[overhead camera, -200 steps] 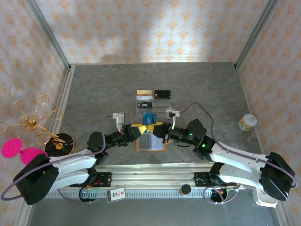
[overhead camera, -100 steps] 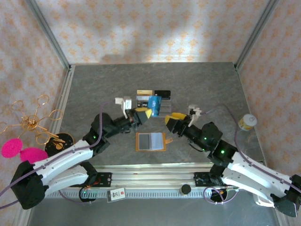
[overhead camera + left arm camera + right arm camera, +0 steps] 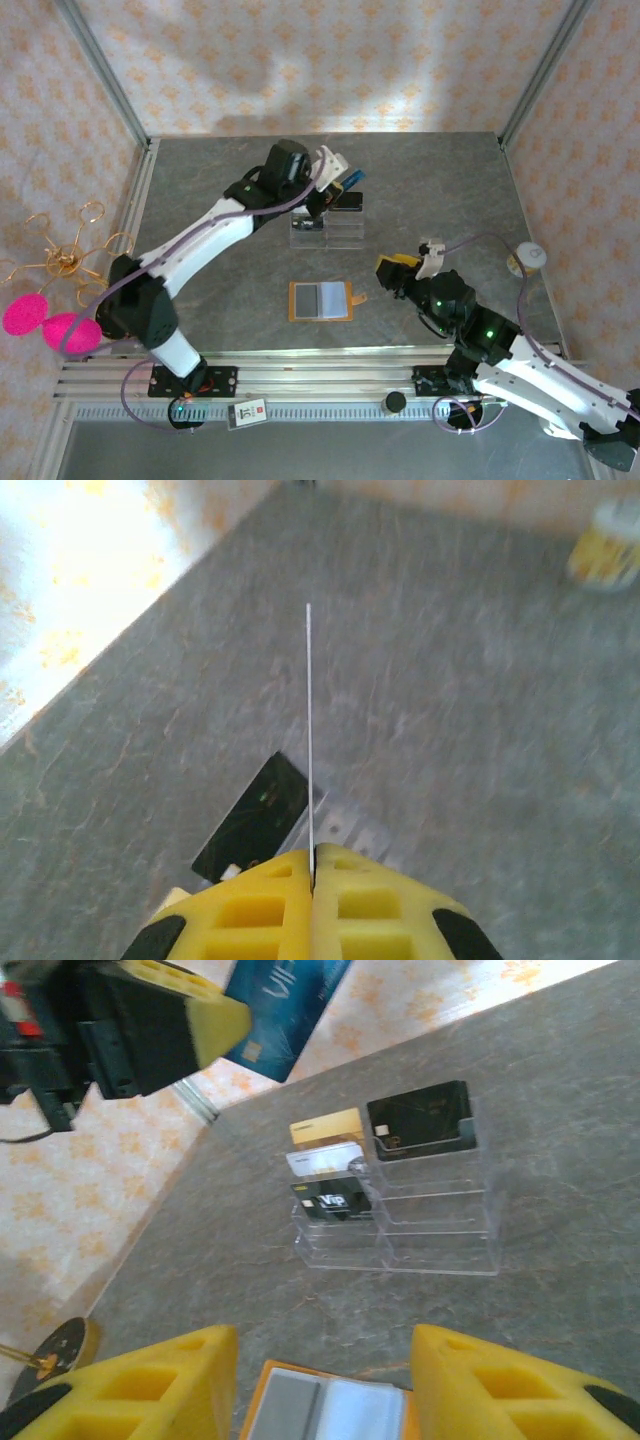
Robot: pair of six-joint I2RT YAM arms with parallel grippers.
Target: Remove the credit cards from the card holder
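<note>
Top external view has the left arm point(image 3: 200, 240) stretched toward the far edge of the desk point(image 3: 440, 180), the left end effector point(image 3: 333, 186) clamped on a dark blue credit card point(image 3: 350, 179) above the clear stand point(image 3: 340, 232), while the bent right arm point(image 3: 500, 345) holds the right end effector point(image 3: 398, 270), fingers apart and empty, beside the open card holder point(image 3: 320, 300) near the near edge.

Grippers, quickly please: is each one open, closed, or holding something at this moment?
Left gripper: closed, holding a blue card by its edge.
Right gripper: open, holding nothing.
</note>
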